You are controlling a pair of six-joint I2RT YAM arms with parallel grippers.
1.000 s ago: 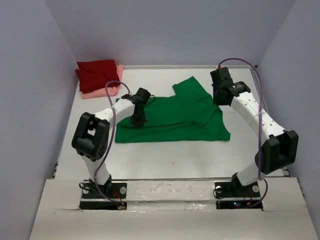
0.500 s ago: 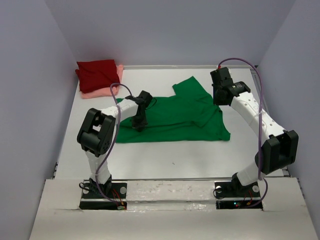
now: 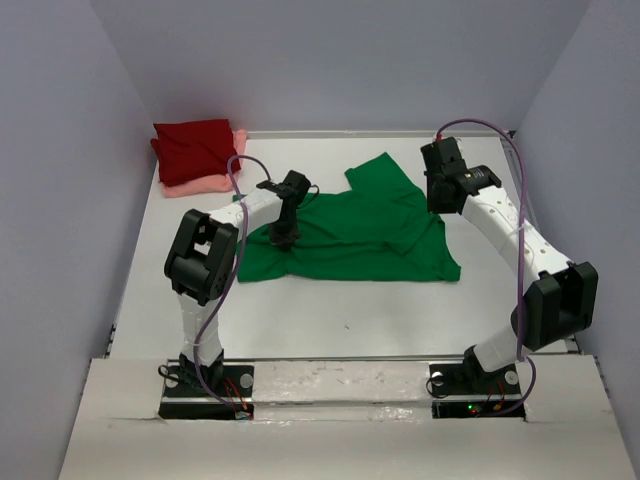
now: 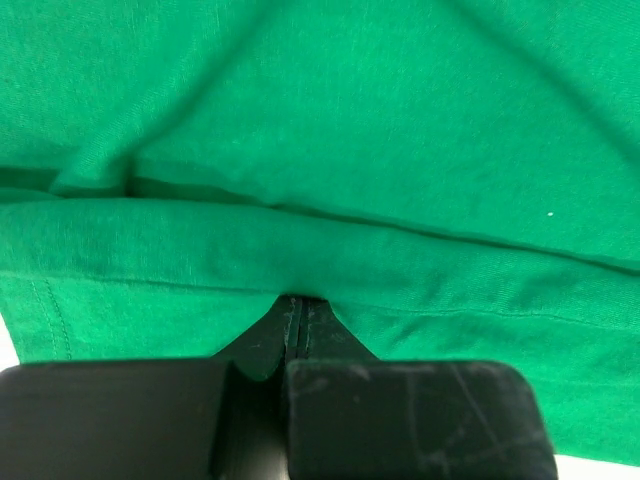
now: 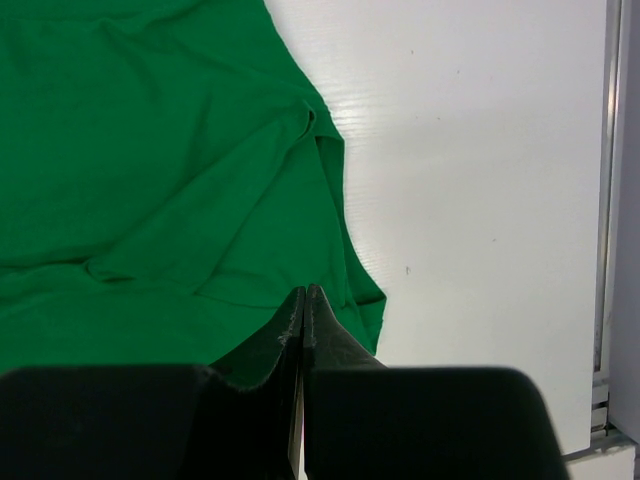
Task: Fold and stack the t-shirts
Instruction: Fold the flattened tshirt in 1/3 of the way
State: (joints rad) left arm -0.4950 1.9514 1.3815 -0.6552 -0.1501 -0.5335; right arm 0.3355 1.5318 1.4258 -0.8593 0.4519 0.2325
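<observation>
The green t-shirt lies spread on the middle of the table, with its left edge drawn up into a fold. My left gripper is on the shirt's left part, in from that edge. In the left wrist view its fingertips are pressed together, with a fold of the green cloth pinched at the tips. My right gripper hovers over the shirt's right side. It is shut with nothing between the fingers, above a sleeve edge of the green t-shirt. The dark red t-shirt lies folded on the folded salmon pink one.
The red and pink pile sits in the back left corner against the left wall. White table shows in front of the green shirt. The table's right rail runs close to my right arm.
My left gripper has moved right and away from the base, dragging the green shirt's left edge inward over the cloth. The right arm has not moved.
</observation>
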